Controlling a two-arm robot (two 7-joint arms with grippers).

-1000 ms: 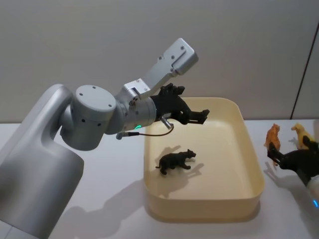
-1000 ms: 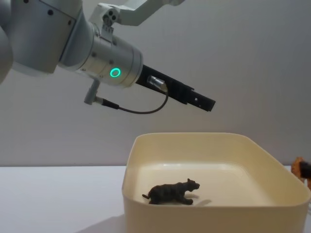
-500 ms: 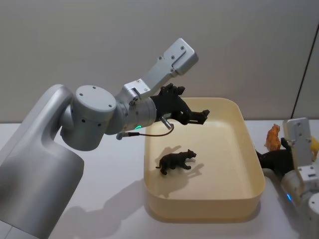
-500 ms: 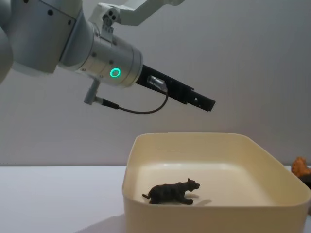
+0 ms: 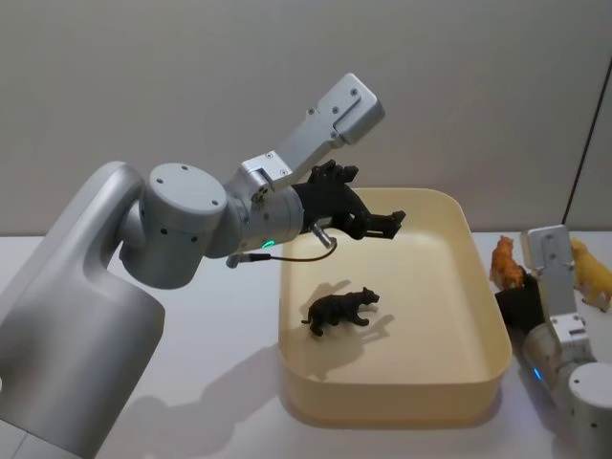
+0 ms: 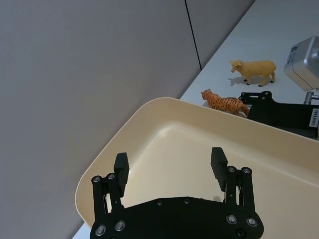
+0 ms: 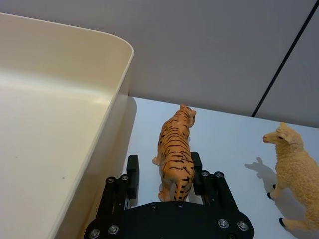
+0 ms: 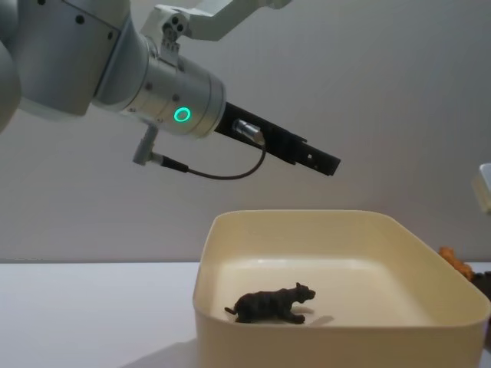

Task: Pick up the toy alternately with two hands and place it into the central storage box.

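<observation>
Right arm, near edge of the white table (image 7: 224,129): the black long-fingered right gripper (image 7: 164,158) sits low, just beside the outer side wall of the storage box.

- Its jaws are narrowed but not clamped. They bracket the hindquarters of an orange, black-striped plastic tiger (image 7: 175,149). One pad looks to be against a flank, and a sliver of table shows between the other pad and the legs.
- The tiger stands upright on the table. Its long axis runs straight out from the gripper's palm, with the rump between the fingers and the head pointing away toward the wall. This puts the flanks square to the pads, which is the grip wanted.
- The tiger's body runs roughly parallel to the box wall.
- A cream woolly plastic sheep (image 7: 294,174) stands on the outer side, apart from both tiger and gripper.

Middle: the large cream-yellow, round-cornered plastic storage box (image 5: 392,406) lies to the robot's left of the tiger. My reading is that the move needs a pinch, a lift above the rim, then a short carry leftward. A black plastic animal figure (image 5: 341,310) stands on the box floor.

Far: the black left gripper (image 6: 169,155), on its thick silver arm, hovers above the box's far left part. Its jaws are spread wide and hold nothing. The right arm is plainly the nearer one to the tiger.
</observation>
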